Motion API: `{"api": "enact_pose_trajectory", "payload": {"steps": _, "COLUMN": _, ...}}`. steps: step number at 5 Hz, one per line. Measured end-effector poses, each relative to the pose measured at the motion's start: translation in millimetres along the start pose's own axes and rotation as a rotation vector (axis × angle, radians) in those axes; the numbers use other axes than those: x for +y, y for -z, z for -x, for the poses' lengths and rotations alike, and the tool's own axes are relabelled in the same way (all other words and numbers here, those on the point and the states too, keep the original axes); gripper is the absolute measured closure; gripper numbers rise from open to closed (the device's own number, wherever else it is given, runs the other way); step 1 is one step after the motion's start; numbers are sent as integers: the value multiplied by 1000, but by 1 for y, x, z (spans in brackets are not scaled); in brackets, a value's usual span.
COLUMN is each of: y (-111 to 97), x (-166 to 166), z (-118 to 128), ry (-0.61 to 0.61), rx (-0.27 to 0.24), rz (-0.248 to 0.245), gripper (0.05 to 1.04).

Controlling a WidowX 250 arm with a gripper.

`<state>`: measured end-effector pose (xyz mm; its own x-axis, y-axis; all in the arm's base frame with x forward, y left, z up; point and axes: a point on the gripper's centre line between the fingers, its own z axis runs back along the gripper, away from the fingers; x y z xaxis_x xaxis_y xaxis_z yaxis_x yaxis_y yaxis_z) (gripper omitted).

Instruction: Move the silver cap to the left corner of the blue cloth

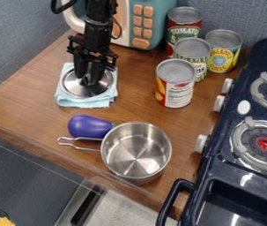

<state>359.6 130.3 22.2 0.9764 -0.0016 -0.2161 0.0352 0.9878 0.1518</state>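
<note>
The silver cap (73, 86) lies on the light blue cloth (87, 102), over its middle, with cloth visible around much of its rim. The black hand (89, 81) hangs directly above the cap's centre, pointing down; it is partly open, but whether it has hold of the cap cannot be determined. The cloth rests on the brown wooden desk (26, 98). Nearer the camera sits a purple toy eggplant (89, 127), just beside a steel saucepan (136, 152) (its wire handle runs past the eggplant's near side). Farther back stands a teal toy microwave (157, 14) with orange buttons. Four tins stand grouped near it: a tomato tin (183, 33), a yellow tin (221, 55), a green-labelled tin (199, 65) and a red-and-white tin (176, 92). A dark blue toy stove (216, 152) occupies the right side.
</note>
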Motion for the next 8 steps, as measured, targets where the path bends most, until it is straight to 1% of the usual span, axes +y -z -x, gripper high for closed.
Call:
{"api": "enact_pose_trajectory", "payload": {"steps": 1, "y": -1, "x": 0, "z": 3, "ry": 8, "rx": -5, "rz": 1, "gripper": 891}}
{"api": "enact_pose_trajectory", "payload": {"steps": 2, "y": -5, "x": -3, "z": 4, "ry": 20, "rx": -17, "rz": 27, "gripper": 906}}
{"api": "enact_pose_trajectory", "payload": {"steps": 3, "y": -25, "x": 10, "z": 16, "ry": 1, "rx": -74, "rz": 50, "gripper": 906}}
{"api": "enact_pose_trajectory", "payload": {"steps": 4, "y": -44, "x": 17, "z": 26, "ry": -146, "rx": -110, "rz": 122, "gripper": 906}}
{"api": "enact_pose_trajectory", "payload": {"steps": 5, "y": -47, "x": 23, "z": 31, "ry": -389, "rx": -100, "rz": 197, "gripper": 906}}
{"api": "enact_pose_trajectory", "payload": {"steps": 6, "y": -57, "x": 33, "z": 36, "ry": -617, "rx": 8, "rz": 283, "gripper": 906}}
{"api": "enact_pose_trajectory", "payload": {"steps": 7, "y": -49, "x": 38, "z": 41, "ry": -862, "rx": 122, "rz": 325, "gripper": 907}}
{"api": "enact_pose_trajectory", "payload": {"steps": 8, "y": -35, "x": 40, "z": 39, "ry": -1112, "rx": 130, "rz": 356, "gripper": 908}}
